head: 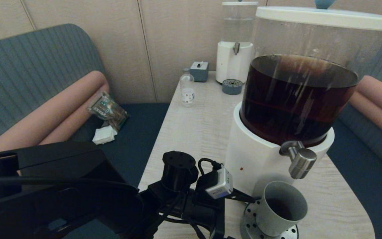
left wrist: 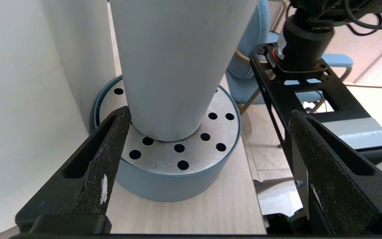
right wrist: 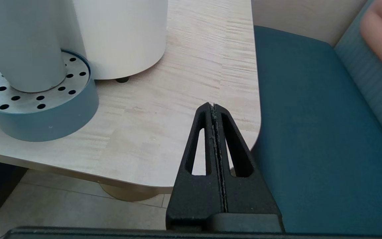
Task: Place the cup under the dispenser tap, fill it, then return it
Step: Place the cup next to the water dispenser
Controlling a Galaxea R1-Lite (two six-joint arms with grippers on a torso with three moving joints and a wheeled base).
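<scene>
The grey cup [head: 279, 209] stands upright on the round perforated drip tray [head: 290, 232], just below the steel dispenser tap [head: 300, 161] of the big white-based dispenser [head: 254, 159]. Dark liquid shows inside the cup. My left gripper [head: 244, 215] is open at the cup's left side. In the left wrist view its gripper [left wrist: 211, 113] straddles the cup [left wrist: 171, 66]; one finger [left wrist: 118, 132] lies right by the cup's lower wall, the other stands well apart. My right gripper [right wrist: 213, 105] is shut on nothing, low by the table's near right corner.
A smaller clear-liquid dispenser [head: 235, 43] with its own drip tray [head: 232, 87], a glass bottle [head: 187, 89] and a grey box [head: 199, 70] stand at the table's far end. Blue bench seats flank the table; a packet [head: 106, 109] lies on the left one.
</scene>
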